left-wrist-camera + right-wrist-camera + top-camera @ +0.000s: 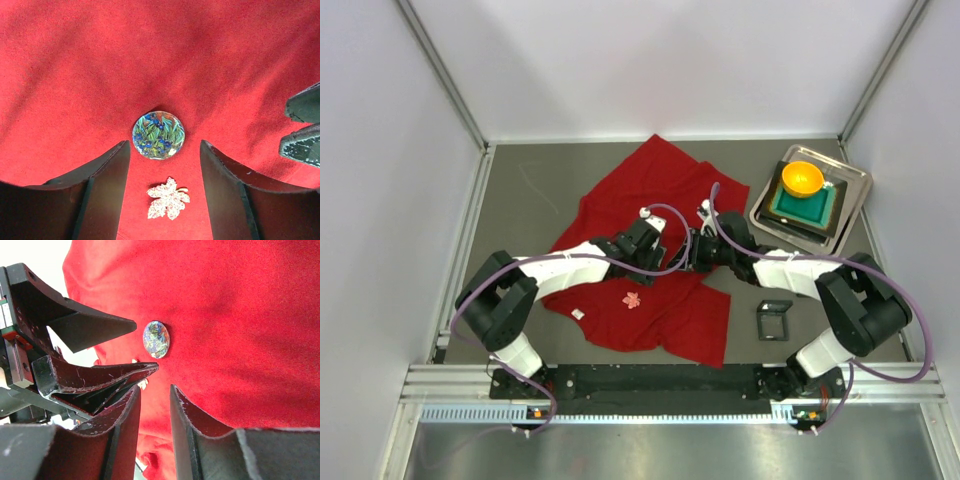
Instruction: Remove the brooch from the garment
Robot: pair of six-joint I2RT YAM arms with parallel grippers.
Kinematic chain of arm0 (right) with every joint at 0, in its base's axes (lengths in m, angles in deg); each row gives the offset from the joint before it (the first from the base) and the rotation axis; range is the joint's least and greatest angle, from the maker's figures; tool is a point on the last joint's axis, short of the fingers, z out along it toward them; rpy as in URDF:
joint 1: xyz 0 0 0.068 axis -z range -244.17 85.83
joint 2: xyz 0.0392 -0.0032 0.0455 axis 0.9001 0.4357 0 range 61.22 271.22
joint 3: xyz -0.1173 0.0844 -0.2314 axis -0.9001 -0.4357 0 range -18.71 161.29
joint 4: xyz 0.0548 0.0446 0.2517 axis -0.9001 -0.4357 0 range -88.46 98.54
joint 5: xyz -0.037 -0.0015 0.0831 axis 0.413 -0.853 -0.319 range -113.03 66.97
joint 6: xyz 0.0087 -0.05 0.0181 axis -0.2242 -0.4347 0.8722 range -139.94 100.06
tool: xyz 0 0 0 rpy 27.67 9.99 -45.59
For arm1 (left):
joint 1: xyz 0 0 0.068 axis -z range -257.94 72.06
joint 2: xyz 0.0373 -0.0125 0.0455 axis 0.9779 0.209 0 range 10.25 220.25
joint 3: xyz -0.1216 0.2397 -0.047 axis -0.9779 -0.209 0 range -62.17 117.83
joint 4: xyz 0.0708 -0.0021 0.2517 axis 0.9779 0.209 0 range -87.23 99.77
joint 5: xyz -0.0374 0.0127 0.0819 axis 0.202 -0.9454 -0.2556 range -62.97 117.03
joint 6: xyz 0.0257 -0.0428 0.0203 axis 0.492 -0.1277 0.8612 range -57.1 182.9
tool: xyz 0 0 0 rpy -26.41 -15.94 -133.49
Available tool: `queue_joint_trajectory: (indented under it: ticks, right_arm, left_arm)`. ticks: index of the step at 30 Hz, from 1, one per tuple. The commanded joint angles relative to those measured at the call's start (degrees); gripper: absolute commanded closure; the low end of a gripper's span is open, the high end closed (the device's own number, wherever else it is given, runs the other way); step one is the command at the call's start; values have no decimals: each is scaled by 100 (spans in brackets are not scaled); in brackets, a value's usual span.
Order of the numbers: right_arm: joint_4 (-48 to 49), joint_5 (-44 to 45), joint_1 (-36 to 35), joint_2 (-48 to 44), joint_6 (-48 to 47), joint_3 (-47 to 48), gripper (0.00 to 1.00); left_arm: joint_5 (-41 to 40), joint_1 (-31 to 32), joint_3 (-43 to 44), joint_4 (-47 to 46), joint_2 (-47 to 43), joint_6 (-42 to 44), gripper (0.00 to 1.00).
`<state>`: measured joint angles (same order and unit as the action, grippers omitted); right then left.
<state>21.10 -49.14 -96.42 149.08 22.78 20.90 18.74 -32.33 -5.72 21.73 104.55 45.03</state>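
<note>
**Brooch on the shirt, neither gripper holding it**

Your left gripper (164,146) is spread wide and holds nothing. In the left wrist view the brooch (168,198) shows in the gap between its two fingers. It lies flat on the garment (660,180) and touches neither finger. Can't tell whether its pin is fastened.

Just past the left fingertips a round badge (158,135) with a blue-green flower print sits on the same red cloth. It is near the brooch, but they don't touch.

Your right gripper (154,390) has its fingers close together with a narrow gap, and red cloth shows through that gap. I see nothing pinched. It faces the left gripper over the middle of the shirt, with the tips near each other but apart. The badge lies just beyond the right tips.

In the top view the garment lies crumpled across the middle of the table (520,200). The brooch is on its near part, closer to the arm bases than either gripper. A small white tag (578,314) sits to its left near the edge of the cloth.

At far right a metal tray (857,182) carries a green square piece (812,208) with an orange bowl (802,178) on top. A small black frame (775,320) lies on the table just off the shirt's right edge.
</note>
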Motion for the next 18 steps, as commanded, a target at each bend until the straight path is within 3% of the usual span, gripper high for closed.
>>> queue_joint_trajectory:
  ticks: [1,7,18]
  right_arm:
    - [300,-70,-80,74,17,20,71]
    - [274,-35,-97,56,26,20,71]
    - [247,-44,-106,56,17,64,71]
  left_arm:
    - [-155,28,24,-244,80,20,37]
    - [-155,28,103,-174,202,46,32]
    - [-190,27,68,-226,422,82,34]
